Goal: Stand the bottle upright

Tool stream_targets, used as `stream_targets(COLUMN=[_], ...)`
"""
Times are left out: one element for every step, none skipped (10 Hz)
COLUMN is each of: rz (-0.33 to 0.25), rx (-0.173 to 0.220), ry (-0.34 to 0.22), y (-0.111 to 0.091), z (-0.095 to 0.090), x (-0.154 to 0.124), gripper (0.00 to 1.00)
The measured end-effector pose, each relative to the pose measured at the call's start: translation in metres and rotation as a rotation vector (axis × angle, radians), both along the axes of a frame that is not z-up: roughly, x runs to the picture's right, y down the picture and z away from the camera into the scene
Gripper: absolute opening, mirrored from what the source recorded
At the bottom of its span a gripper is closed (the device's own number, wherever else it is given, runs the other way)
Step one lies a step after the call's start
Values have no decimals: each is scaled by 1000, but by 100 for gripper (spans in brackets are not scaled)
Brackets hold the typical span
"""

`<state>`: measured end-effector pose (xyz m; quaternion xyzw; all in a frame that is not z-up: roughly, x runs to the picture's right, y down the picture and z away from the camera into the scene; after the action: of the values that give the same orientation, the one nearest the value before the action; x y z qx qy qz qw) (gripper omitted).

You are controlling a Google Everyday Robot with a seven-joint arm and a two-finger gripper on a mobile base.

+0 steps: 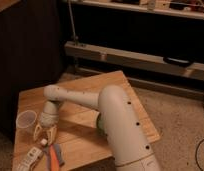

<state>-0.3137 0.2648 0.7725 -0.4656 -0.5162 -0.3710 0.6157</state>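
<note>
Looking down at a wooden table point(130, 100) with a translucent plastic cup point(26, 120) standing upright near its left edge. Finding the bottle point(31, 156) just in front of the cup, nearer the camera, lying flat on its side on the wood rather than standing. Noting its look: small, slim, whitish plastic, with a faint printed label along the body showing only as pale greyish marks, too blurred for reading. Tracing its length slantwise, the base end pointing away from the cup toward the table's near corner, the pale cap end angling up and to the right of the cup's foot. Judging it longer than the cup's height.

Seeing the gripper point(44, 137) hanging just to the right of the cup and slightly in front of it, pointing downward over the bottle's cap end. Reading its two yellowish fingers point(37, 132) as spread apart, with a dark gap between them, pinching nothing; unable to tell about any contact between tips and cap. Following the white arm point(77, 97) away from the cup to the right, thickening toward the near right of the view.

Spotting a flat orange-and-grey item point(56, 156) lying in front of the cup and to its right, just beside the bottle, and a bit of something green point(99, 122) well to the right of the cup, mostly hidden behind the arm.
</note>
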Motion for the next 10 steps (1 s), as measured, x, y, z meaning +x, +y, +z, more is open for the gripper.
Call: stream_targets(rz=[-4, -12, -15, -18, -17, -14, -14, -26, -43, -64], rx=[-3, -4, -5, -3, 8, 25, 40, 90, 131, 178], ry=[-1, -2, 2, 7, 17, 28, 36, 53, 66, 83], y=[1, 2, 2, 2, -1, -9, -18, -39, -57, -78], z=[1, 1, 1, 1, -1, -6, -11, -27, -41, -59], x=[-2, -4, -4, -4, 0, 3, 6, 9, 10, 10], gripper=[25, 16, 14, 14, 14, 14, 14, 14, 14, 14])
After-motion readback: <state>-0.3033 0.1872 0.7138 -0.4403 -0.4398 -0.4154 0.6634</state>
